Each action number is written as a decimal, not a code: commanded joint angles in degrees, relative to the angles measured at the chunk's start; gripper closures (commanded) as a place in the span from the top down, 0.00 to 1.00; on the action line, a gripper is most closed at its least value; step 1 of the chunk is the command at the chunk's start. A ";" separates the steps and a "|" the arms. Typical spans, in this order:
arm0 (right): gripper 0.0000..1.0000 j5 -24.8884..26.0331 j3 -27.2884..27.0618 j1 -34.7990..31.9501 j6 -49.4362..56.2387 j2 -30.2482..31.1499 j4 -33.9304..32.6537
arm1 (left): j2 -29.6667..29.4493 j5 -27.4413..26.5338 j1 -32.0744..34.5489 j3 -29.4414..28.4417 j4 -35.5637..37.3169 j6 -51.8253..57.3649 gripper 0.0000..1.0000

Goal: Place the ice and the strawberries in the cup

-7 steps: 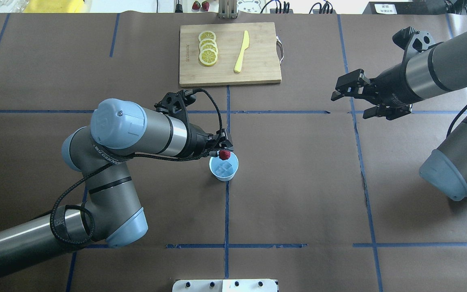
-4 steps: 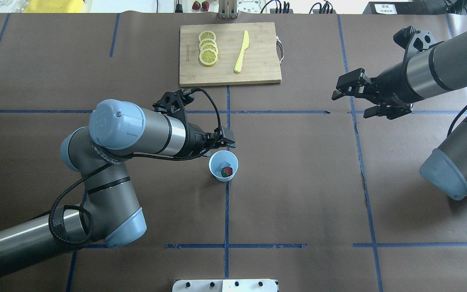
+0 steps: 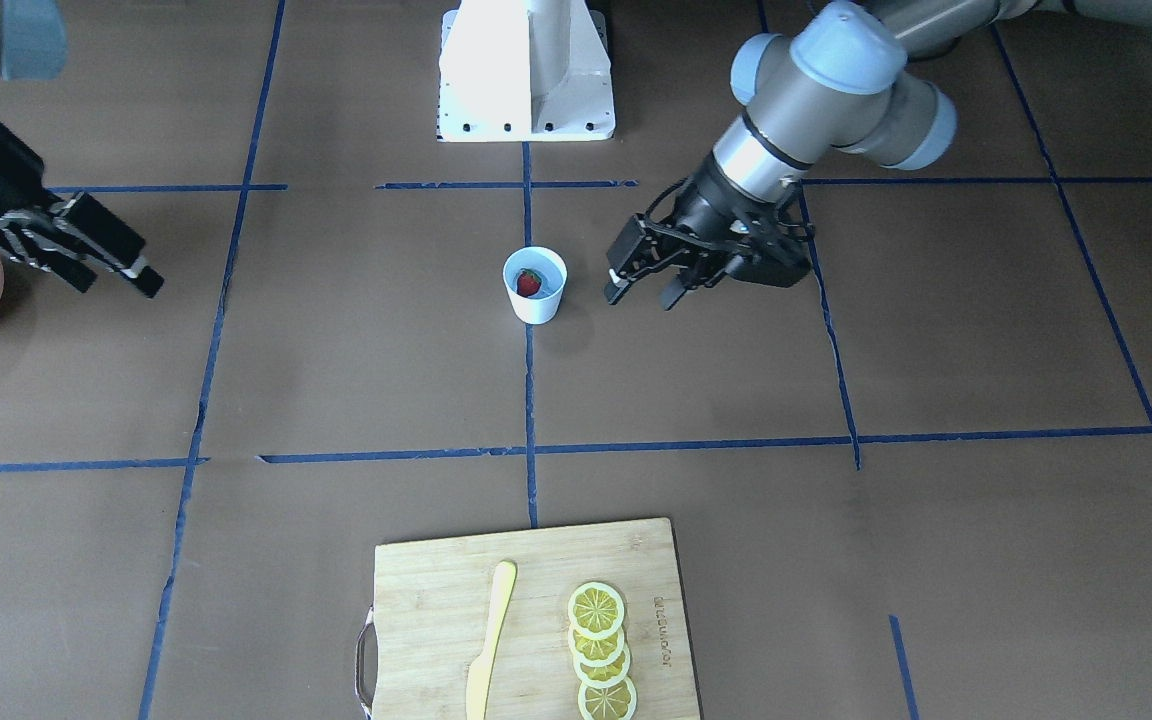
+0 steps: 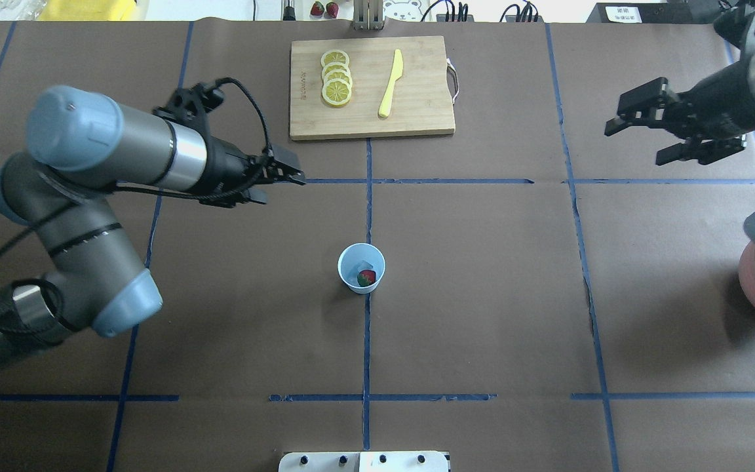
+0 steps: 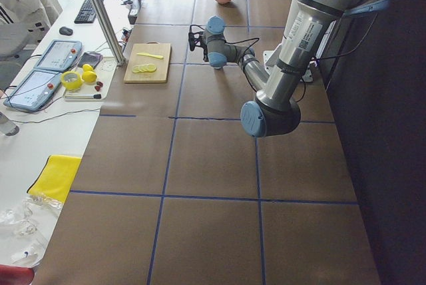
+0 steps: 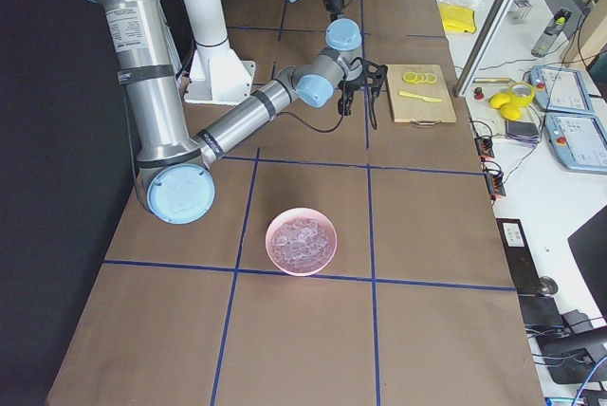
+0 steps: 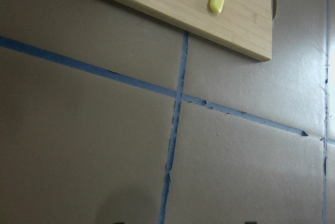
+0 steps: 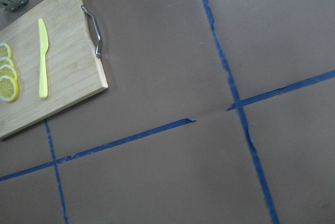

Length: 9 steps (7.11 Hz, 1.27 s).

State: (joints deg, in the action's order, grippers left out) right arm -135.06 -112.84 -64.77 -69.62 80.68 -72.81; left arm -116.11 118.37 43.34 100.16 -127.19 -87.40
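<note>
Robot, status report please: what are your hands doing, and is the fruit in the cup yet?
Left gripper open, empty, apart from cup. Right gripper open, empty, far off. Strawberry in cup. Cutting board well clear.

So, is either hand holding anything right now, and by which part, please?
Nothing is held: left hand and right hand are open and empty; the strawberry sits in the cup.

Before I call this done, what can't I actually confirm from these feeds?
- Ice inside the small white paper cup: in overhead and front views the red strawberry sits over it, and any cubes are too pale and small to count.
- Round pink bowl: cut by the frame edge in those views; whole in the left and right side views.
- Wrist views: neither shows the cup.
</note>
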 commanded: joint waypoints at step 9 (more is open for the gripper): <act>1.00 0.83 16.48 -27.77 80.02 4.22 -25.89 | 19.52 14.50 52.87 0.73 40.12 95.72 0.78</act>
State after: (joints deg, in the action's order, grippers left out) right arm -135.61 -100.33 -90.85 3.18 84.44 -98.62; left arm -96.32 139.28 91.61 100.43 -95.74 0.60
